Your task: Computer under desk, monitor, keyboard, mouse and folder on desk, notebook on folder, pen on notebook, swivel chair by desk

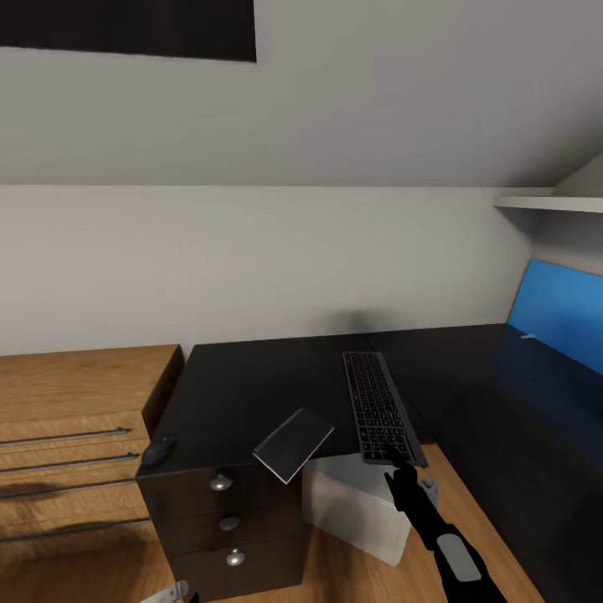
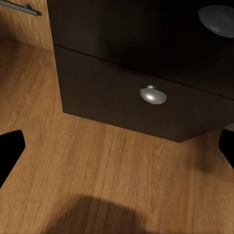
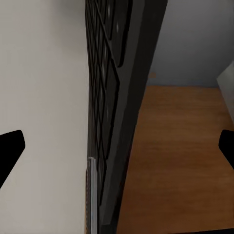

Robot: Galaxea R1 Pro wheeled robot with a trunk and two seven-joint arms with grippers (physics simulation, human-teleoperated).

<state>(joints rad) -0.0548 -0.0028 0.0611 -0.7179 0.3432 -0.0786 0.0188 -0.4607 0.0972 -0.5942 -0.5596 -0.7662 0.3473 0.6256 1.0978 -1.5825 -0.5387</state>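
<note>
Fingertips (image 3: 10, 148) of the right end effector (image 1: 400, 469) stand wide apart, dark at both edges of the right wrist view, with the keyboard (image 3: 109, 97) running edge-on between them and touching neither; the end effector is open. In the head view the right arm reaches up from the lower right, black with a grey patch on the forearm, its tip at the near end of the keyboard (image 1: 378, 408), which overhangs the front edge of the worktop (image 1: 251, 385). Below that end sits the computer (image 1: 356, 502), a pale box on the wood floor under the worktop.

The left end effector (image 2: 117, 148) hangs low, aimed at the drawer fronts; its dark fingertips (image 2: 9, 151) sit at opposite edges of the left wrist view, spread open with nothing between them but floor.

One keyboard lies lengthwise away from the robot. One notebook (image 1: 293, 444) lies tilted at the front edge, one corner past it, left of the keyboard and apart from it. One mouse (image 1: 159, 450) rests at the near left corner. Three drawers (image 1: 226, 523) carry three silver knobs (image 1: 221, 481). One wooden chest (image 1: 75, 444) stands just beside the worktop on the left. A blue panel (image 1: 557, 310) lines the right wall, under one white shelf (image 1: 548, 203).
</note>
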